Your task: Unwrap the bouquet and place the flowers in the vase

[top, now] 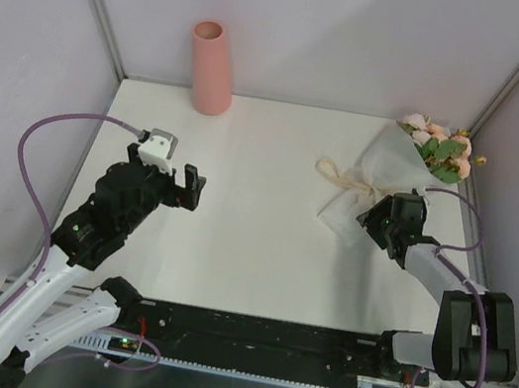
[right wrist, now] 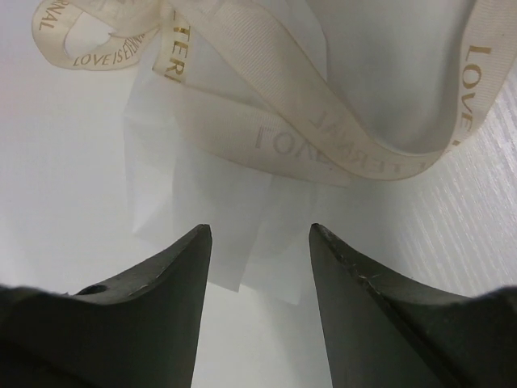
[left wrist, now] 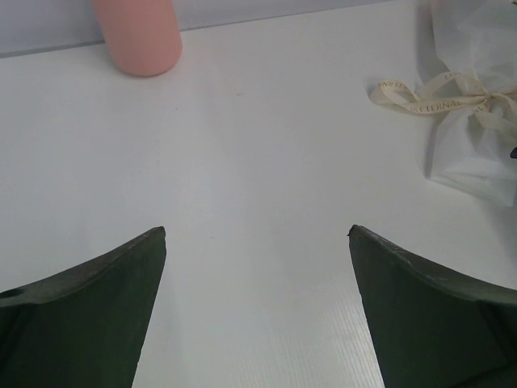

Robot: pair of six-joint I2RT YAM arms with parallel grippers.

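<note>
Right wrist view: the right gripper (right wrist: 260, 233) stands half-open astride the bouquet (right wrist: 347, 73) paper tail, not clamped. The bouquet lies far right, the vase (top: 211, 67) far left, and the left gripper (left wrist: 257, 234) gapes wide.

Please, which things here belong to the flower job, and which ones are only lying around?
For the job:
- bouquet in white paper
- its cream ribbon
- pink roses
- pink vase

Not for the job:
- purple cables
- black rail at the near table edge
</note>
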